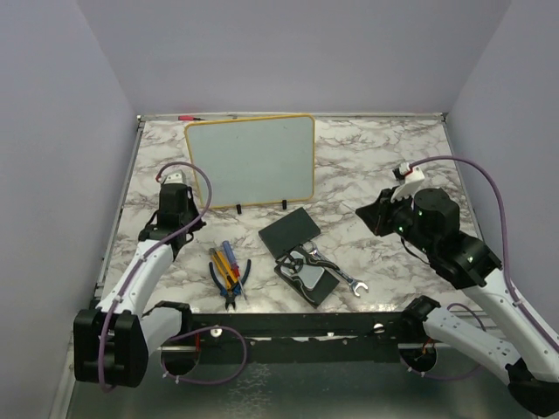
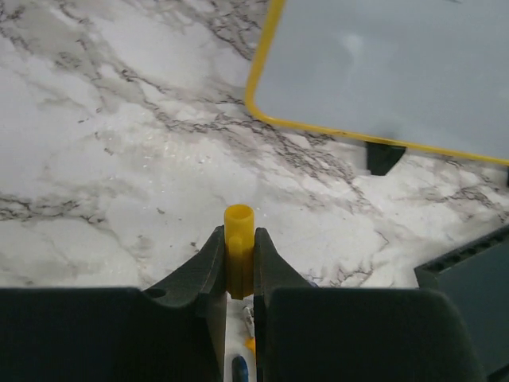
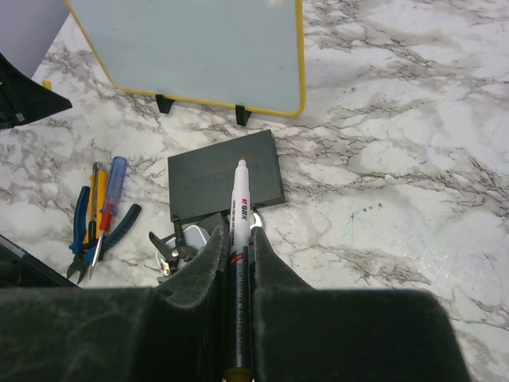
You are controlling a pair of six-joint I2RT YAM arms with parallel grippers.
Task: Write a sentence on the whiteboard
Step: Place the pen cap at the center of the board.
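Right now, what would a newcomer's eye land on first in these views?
The whiteboard standing at the back of the table, with no writing showing. Then the right gripper, shut on an uncapped marker with its tip pointing toward the pad, and the left gripper pinching a yellow cap near the board's lower left corner.

Left arm [image 1: 144,266] stretched forward along its own side, wrist pitched down. Left gripper [image 2: 238,243] clamped on a yellow cap [image 2: 238,223], one finger on each side. Right arm [image 1: 476,262] bent at the elbow, wrist raised, turned inward. Right gripper [image 3: 238,239] clamped on a marker [image 3: 238,208], tip pointing forward past the fingertips.
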